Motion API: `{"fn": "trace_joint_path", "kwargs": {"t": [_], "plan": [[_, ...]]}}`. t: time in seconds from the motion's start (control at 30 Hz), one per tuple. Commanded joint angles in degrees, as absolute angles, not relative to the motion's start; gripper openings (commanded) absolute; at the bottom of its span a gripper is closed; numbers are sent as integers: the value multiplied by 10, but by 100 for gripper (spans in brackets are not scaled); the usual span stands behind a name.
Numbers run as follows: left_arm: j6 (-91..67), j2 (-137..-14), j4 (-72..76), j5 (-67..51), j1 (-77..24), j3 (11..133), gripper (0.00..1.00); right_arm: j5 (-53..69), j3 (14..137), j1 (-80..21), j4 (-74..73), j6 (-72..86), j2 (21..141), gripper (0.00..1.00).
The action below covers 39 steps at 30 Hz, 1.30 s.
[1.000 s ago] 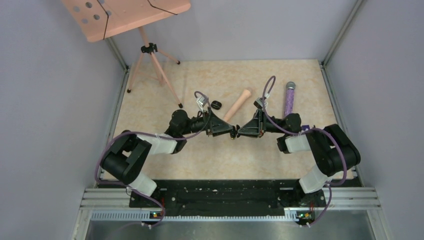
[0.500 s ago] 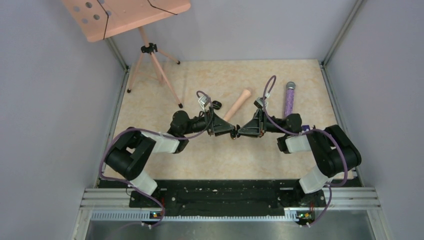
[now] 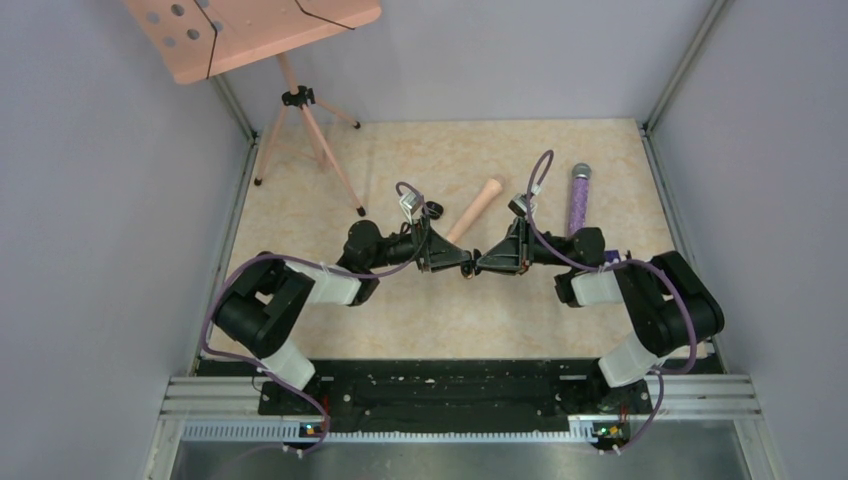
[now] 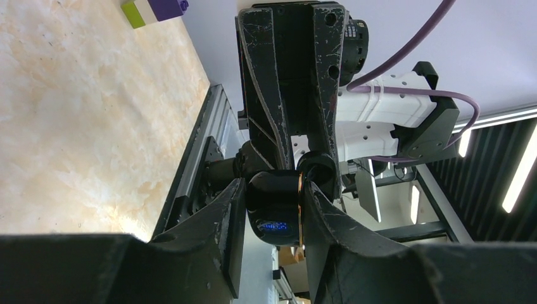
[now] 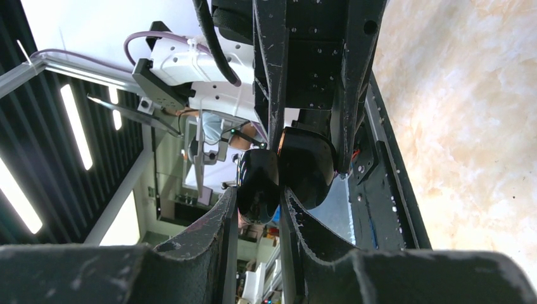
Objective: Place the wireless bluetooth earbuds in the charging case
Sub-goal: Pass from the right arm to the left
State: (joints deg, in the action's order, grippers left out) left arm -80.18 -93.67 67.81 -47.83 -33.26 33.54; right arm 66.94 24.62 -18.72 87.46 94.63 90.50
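Charging case [image 4: 274, 215] hangs between your 2 arms: left gripper [image 4: 273, 190] pinches its blue-spotted half, right gripper [image 5: 258, 196] clamps the other.

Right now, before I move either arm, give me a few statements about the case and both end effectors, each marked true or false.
1. The left end effector and the right end effector meet tip to tip over the middle of the table. True.
2. The charging case lies alone on the table. False: it is gripped between the end effectors.
3. A blue spot shows on the case in the left wrist view. True.
4. The purple wand lies on the table's left side. False: it lies on the right, near the right arm.
5. The left end effector is wide open and holds nothing. False: its fingers press against the case.
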Motion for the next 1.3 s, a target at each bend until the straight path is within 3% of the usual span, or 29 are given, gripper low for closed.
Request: {"fn": "trace_joint_path", "kwargs": {"t": [0.0, 0.03, 0.13, 0.2, 0.3, 0.4, 0.5, 0.57, 0.67, 0.8, 0.87, 0.93, 1.07, 1.27], "plan": [[-805, -934, 721, -483, -339, 356, 23, 665, 246, -194, 986, 935, 892, 0], [-804, -934, 720, -482, -338, 355, 18, 666, 245, -194, 985, 936, 894, 2], [-800, -929, 712, -477, -338, 356, 1, 669, 244, -192, 971, 931, 894, 41], [-786, -921, 684, -472, -335, 356, 0, 670, 242, -182, 936, 910, 884, 59], [-740, -895, 602, -458, -329, 357, 0, 668, 236, -148, 812, 843, 842, 76], [-688, -865, 492, -439, -324, 365, 0, 658, 257, -122, 569, 704, 765, 88], [-645, -843, 409, -431, -321, 384, 0, 593, 345, -111, 173, 466, 699, 98], [-628, -830, 368, -424, -317, 394, 0, 494, 415, -105, -26, 353, 674, 99], [-596, -807, 295, -406, -313, 412, 0, 334, 500, -81, -209, 270, 653, 99], [-526, -772, 147, -366, -313, 456, 0, 57, 579, -62, -352, 221, 641, 99], [-491, -755, 80, -344, -312, 477, 0, -10, 589, -34, -370, 220, 641, 99], [-465, -739, 38, -326, -312, 486, 0, -19, 581, 27, -366, 230, 639, 95], [-433, -720, 3, -313, -312, 492, 0, -3, 540, 161, -331, 255, 649, 76], [-422, -734, 5, -333, -311, 489, 0, -6, 511, 208, -270, 276, 715, 62]]}}
